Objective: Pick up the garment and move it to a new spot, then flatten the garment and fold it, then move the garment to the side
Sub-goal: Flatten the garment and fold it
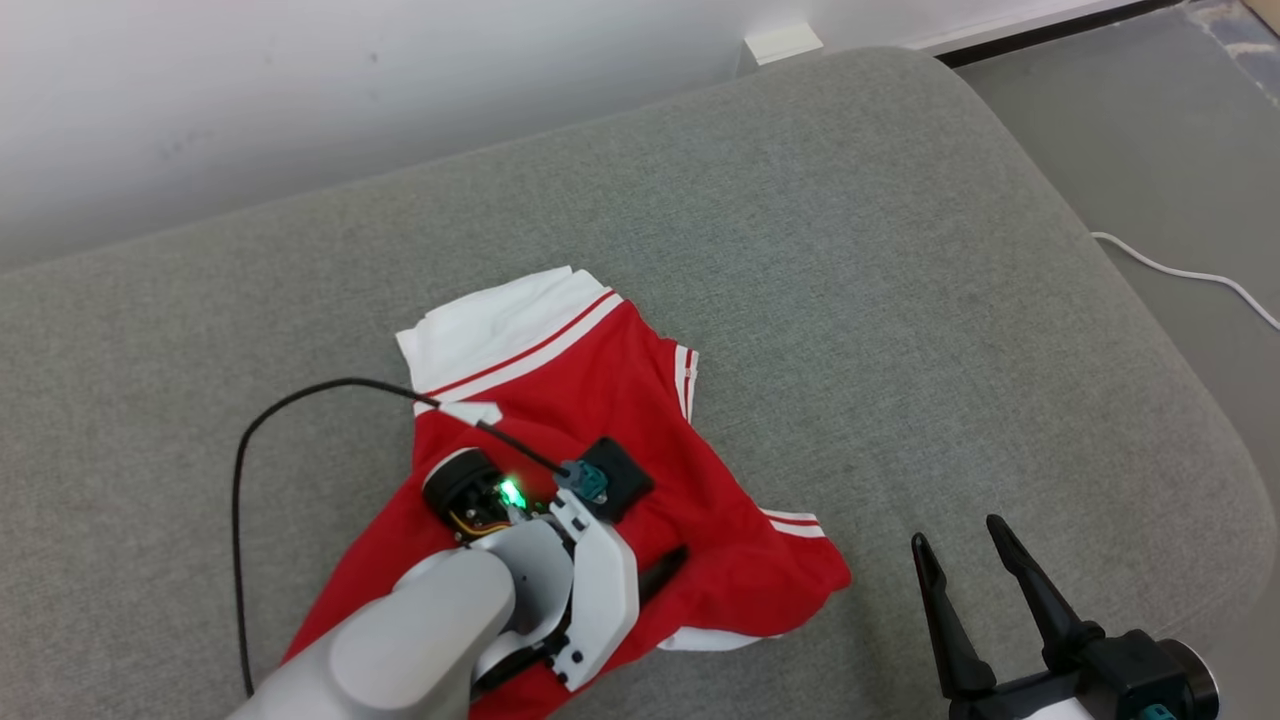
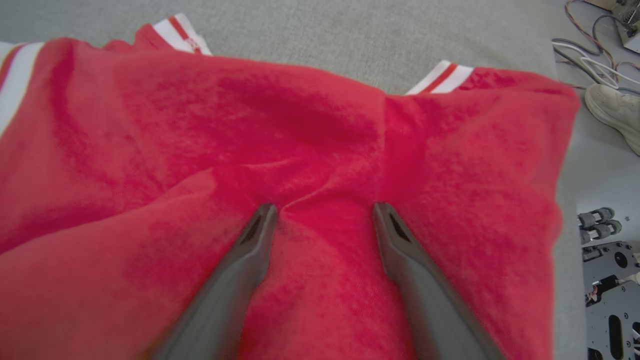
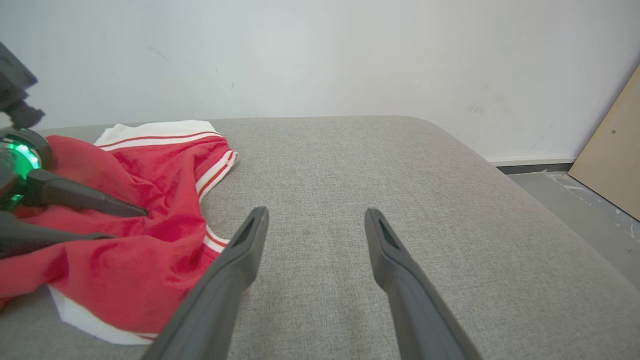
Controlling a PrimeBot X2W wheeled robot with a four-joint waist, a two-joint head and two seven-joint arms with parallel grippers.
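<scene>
Head view: the garment [image 1: 590, 400], red with white bands striped in red at its hems, lies rumpled on the grey cushion [image 1: 900, 250], left of centre. The left end effector [image 2: 324, 207] is down on the garment's middle, fingers spread wide apart. Both tips touch the red cloth with a small ridge of fabric between them, and nothing is clamped. The right end effector [image 1: 955, 530] is over bare cushion to the garment's right, fingers also wide apart, holding nothing and clear of the cloth.
</scene>
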